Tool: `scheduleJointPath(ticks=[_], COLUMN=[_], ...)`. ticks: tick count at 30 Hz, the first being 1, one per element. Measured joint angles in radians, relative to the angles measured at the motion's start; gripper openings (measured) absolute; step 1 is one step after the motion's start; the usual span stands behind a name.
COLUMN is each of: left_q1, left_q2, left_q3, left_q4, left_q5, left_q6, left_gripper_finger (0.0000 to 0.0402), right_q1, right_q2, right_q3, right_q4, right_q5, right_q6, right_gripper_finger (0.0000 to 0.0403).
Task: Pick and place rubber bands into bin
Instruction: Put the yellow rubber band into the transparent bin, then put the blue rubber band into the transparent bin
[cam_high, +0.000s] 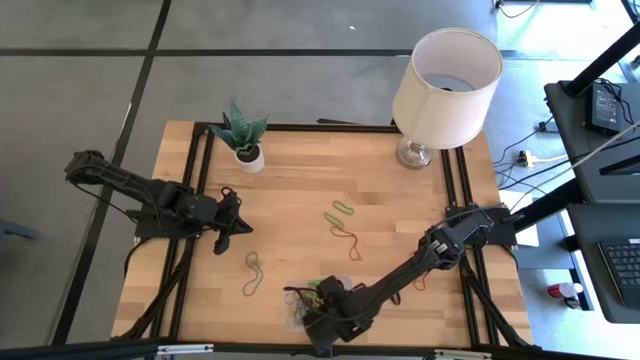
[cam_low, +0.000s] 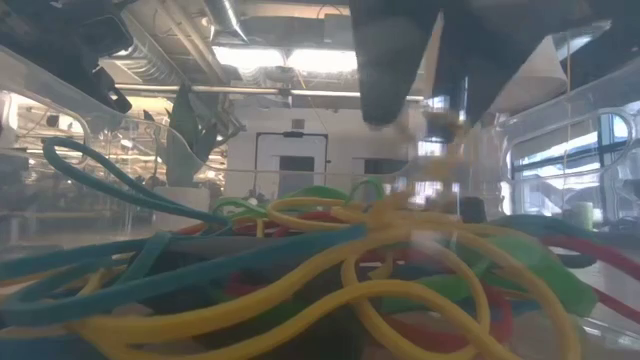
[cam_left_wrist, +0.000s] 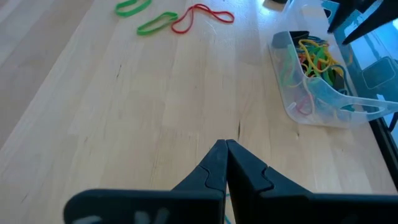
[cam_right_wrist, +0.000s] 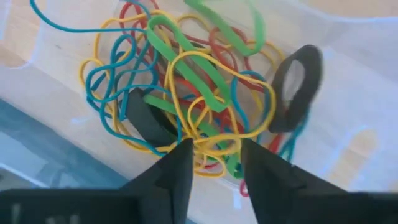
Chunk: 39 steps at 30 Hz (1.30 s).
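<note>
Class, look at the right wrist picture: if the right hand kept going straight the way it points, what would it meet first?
Most likely the pile of rubber bands in the bin: the open right hand points down into it, yellow loops nearest. Exact depth is unclear.

Left arm: dark six-joint arm lying bent and low at the table's left side, waiting.
Left gripper (cam_left_wrist: 225, 163): its two dark fingers (cam_left_wrist: 249, 171) are pressing together tip to tip, holding nothing, with only bare tabletop ahead of the tips.
Right arm: dark six-joint arm stretching from the table's right edge diagonally down to the near edge, wrist tipping downward.
Right gripper (cam_right_wrist: 214, 155): its two dark fingers (cam_right_wrist: 177, 163) are standing slightly apart, pointing down, nothing pinched between them.
</note>
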Motion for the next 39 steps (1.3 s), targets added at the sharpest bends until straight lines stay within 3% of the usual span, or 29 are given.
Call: scheduleJointPath(ticks=[5, 11, 14, 20, 23, 28, 32, 39], left_q1=[0.000, 0.000, 0.000, -0.002, -0.025, -0.095, -0.147, -0.166], left_q2=[0.000, 0.001, 0.011, 0.055, 0.082, 0.181, 0.316, 0.595], left_q3=[0.000, 0.000, 0.000, 0.000, 0.000, 0.041, 0.139, 0.336], left_q4=[0.006, 0.035, 0.058, 0.086, 0.167, 0.227, 0.151, -0.150], left_q5=[0.000, 0.001, -0.002, -0.024, -0.018, -0.149, -0.218, -0.202], left_q6=[0.000, -0.022, -0.060, -0.138, -0.136, -0.179, -0.211, -0.434], left_gripper_finger=[0.0002, 0.0009, 0.0035, 0.0096, 0.0104, 0.0101, 0.0100, 0.0100], right_q1=[0.000, 0.019, 0.039, 0.082, 0.113, 0.183, 0.240, 0.300], right_q2=[-0.053, -0.118, -0.136, -0.199, -0.252, -0.427, -0.607, -0.846], right_q3=[0.000, 0.000, 0.000, -0.087, -0.210, -0.516, -0.818, -1.246], right_q4=[-0.050, -0.171, -0.277, -0.274, -0.271, -0.101, 0.143, 0.468], right_q5=[0.013, 0.107, 0.156, 0.192, 0.192, 0.191, 0.191, 0.190], right_q6=[-0.073, -0.182, -0.181, -0.239, -0.233, -0.177, -0.123, -0.022], right_gripper_finger=[0.0166, 0.0157, 0.0142, 0.0111, 0.0093, 0.0050, 0.0008, 0.0020])
